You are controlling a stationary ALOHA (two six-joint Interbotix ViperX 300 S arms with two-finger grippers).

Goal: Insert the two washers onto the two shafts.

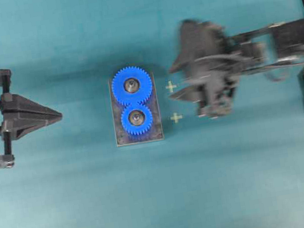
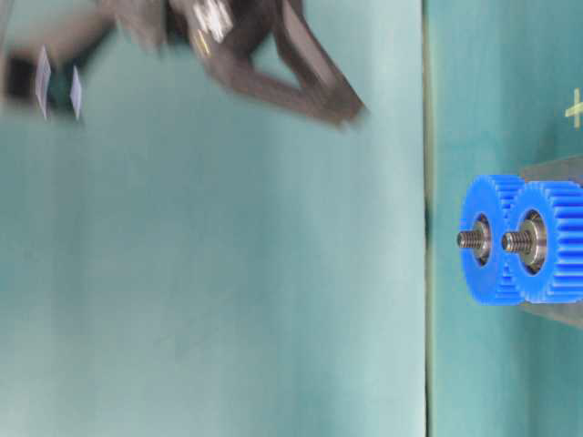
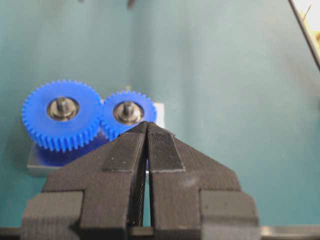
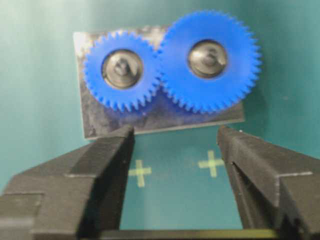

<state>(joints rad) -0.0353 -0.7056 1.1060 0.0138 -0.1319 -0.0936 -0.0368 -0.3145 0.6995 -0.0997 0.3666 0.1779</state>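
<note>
Overhead: two gears (image 1: 134,100) on plate (image 1: 122,140).

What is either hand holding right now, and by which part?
Nothing. The right hand is open and empty; the left hand is closed on nothing.

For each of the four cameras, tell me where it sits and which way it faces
Overhead: above the table, looking straight down on the two blue gears; left gripper and right gripper flank them.
Table-level: at table height, picture turned on its side, facing the gears' threaded shafts; a blurred gripper hangs above.
Left wrist: behind its closed fingers, facing the gears.
Right wrist: behind spread fingers, looking down.
All views share the gears.
</note>
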